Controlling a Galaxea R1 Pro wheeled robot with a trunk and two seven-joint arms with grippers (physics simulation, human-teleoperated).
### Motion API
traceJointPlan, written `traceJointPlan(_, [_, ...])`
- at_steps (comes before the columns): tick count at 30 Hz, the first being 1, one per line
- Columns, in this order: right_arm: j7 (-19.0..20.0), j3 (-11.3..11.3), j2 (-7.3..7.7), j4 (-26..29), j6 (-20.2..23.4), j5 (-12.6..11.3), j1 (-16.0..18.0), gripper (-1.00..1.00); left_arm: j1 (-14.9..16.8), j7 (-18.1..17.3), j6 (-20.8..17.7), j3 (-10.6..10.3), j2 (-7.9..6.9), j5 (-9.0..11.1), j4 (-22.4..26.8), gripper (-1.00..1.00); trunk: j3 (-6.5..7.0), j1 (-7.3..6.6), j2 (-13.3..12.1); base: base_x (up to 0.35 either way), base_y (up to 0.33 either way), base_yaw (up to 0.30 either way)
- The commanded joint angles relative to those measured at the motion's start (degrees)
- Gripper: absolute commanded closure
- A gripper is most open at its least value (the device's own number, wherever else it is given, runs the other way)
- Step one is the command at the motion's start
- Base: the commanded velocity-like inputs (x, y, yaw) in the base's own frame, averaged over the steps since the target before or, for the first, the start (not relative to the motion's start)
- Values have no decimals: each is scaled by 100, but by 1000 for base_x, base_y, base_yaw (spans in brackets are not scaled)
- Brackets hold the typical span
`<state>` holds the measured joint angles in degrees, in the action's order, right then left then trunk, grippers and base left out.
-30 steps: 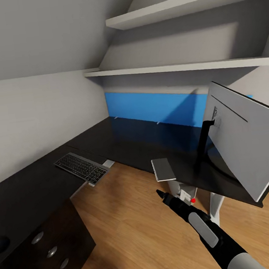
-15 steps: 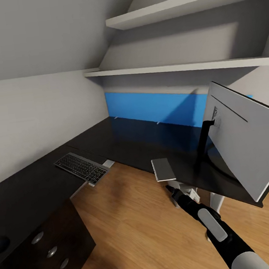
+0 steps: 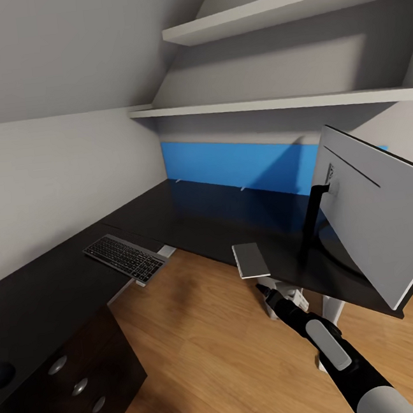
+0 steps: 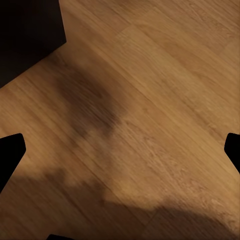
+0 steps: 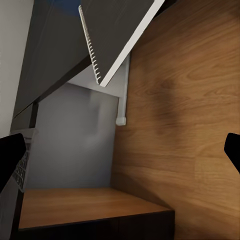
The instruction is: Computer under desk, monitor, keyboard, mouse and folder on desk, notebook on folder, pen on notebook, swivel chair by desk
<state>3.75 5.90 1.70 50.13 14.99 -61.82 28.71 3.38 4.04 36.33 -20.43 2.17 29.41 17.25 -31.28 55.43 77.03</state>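
Your right gripper (image 3: 265, 291) has moved right and toward the desk (image 3: 188, 215) over the last second, ending just under the desk's front edge, below the notebook (image 3: 250, 260). It barely shifts in the last half second, so the arm looks near settled.

Jaws: both wrist views show fingertips at opposite frame edges, so both grippers read wide, nothing held. Left one looks at bare wood floor.

What it means: you're lining up on the notebook, which overhangs the edge, judging by the right wrist view. It has to go on the folder later, and no folder is on the desk yet.

Keyboard (image 3: 125, 257) sits on the left wing, well apart from the monitor (image 3: 377, 212), so that still needs fixing.

No readable brands or text; the keyboard legends and a mark on the monitor's back are too small.
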Motion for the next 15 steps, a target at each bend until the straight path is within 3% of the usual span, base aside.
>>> traceJointPlan(1, [11,10,5,0,10,-33,3,-100,5,43,23,-48,-1,21,-2,-100,-5,0,3,0,0,0])
traceJointPlan(15, [220,15,-2,40,-36,-5,3,-100,5,41,23,-50,1,21,-2,-100,-5,0,3,0,0,0])
